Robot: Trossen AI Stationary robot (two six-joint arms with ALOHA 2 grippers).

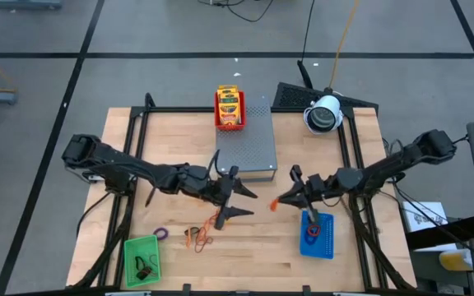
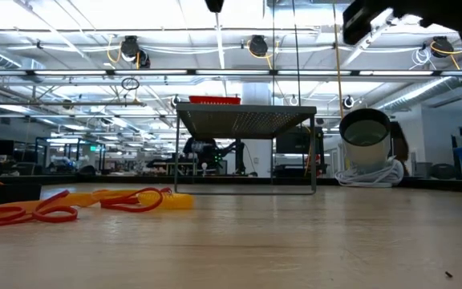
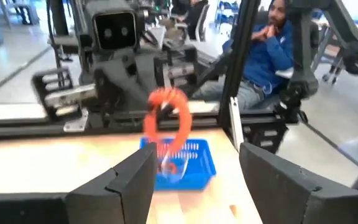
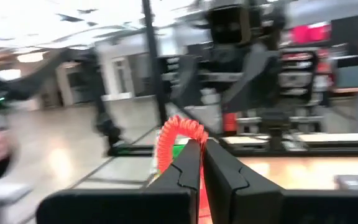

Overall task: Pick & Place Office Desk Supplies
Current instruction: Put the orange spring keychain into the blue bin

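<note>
Fingers of my right gripper pinch 1 orange rubber-band loop above the table, near the blue tray. My left gripper hovers nearby, fingers apart.

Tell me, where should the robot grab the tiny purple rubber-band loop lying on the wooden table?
Come straight down from above, since the thin purple rubber-band loop lies flat on the wooden table. Pinch one strand of the ring, probably the side away from the green mesh tray, which sits close by. The open left gripper is the nearer one.
</note>
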